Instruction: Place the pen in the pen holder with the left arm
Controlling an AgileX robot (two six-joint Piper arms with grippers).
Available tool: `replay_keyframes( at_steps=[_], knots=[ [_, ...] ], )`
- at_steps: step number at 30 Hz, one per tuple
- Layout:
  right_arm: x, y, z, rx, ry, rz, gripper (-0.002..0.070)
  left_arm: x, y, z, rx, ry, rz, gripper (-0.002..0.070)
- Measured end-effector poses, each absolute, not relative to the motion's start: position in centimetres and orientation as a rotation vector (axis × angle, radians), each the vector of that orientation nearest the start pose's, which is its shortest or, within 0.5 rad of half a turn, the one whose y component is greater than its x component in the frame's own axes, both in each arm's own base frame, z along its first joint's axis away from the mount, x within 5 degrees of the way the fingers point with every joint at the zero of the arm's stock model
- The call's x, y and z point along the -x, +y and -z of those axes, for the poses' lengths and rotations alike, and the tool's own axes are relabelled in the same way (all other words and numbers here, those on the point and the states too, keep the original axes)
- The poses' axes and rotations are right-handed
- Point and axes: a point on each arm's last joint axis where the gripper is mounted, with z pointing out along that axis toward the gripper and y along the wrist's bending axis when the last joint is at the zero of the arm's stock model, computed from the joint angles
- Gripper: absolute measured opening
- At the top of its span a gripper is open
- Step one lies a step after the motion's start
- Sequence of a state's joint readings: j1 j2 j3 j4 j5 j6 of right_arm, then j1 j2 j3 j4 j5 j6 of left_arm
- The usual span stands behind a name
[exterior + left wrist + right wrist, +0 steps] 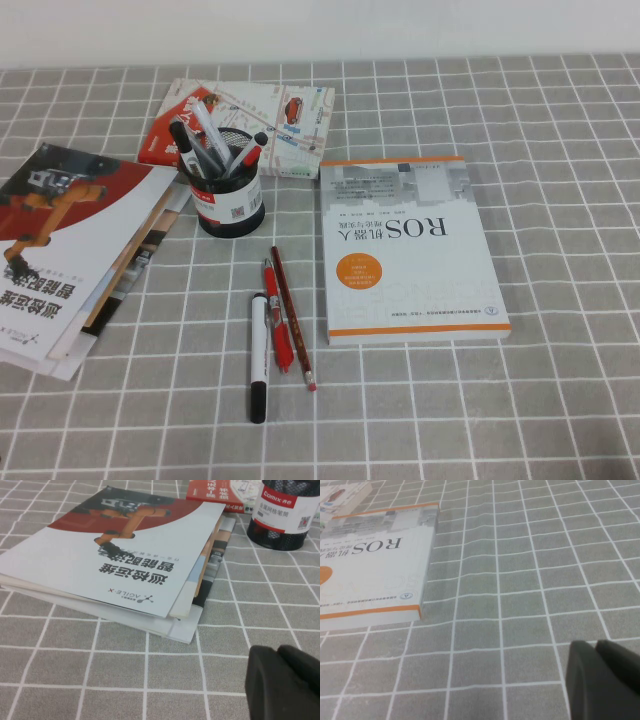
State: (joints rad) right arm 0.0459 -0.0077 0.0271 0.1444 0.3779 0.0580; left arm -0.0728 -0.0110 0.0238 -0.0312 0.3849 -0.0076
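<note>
Left pincer (282,680) hovered low over the surface (100,670), pressed together, holding nothing; pen holder (282,515) well ahead. Pen (259,357) lay flat, apart from it. Right pincer (600,680) low beside the book (370,570), grip unclear.

A gray checked tablecloth (560,400) carries the pen (259,356), a red pen (277,318), a pencil (293,318), the pen holder (228,200) and 3 book piles: a white book (410,250), a map booklet (290,125) and a stack of brochures (70,250).
</note>
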Motion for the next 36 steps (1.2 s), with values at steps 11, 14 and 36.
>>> replay_keyframes(
  at_steps=[11,14,36],
  knots=[
    [-5.2,0.7,-17.1,-0.101,1.880,-0.214,-0.0015,-5.2,-0.5,-17.2,-0.042,1.876,0.086,-0.0002],
    [-5.2,0.7,-17.1,-0.101,1.880,-0.214,-0.0015,-5.2,-0.5,-17.2,-0.042,1.871,0.086,-0.0002],
    [-5.2,0.7,-17.1,-0.101,1.880,-0.214,-0.0015,-5.5,-1.1,-18.8,0.375,1.683,0.554,-0.0002]
  ],
)
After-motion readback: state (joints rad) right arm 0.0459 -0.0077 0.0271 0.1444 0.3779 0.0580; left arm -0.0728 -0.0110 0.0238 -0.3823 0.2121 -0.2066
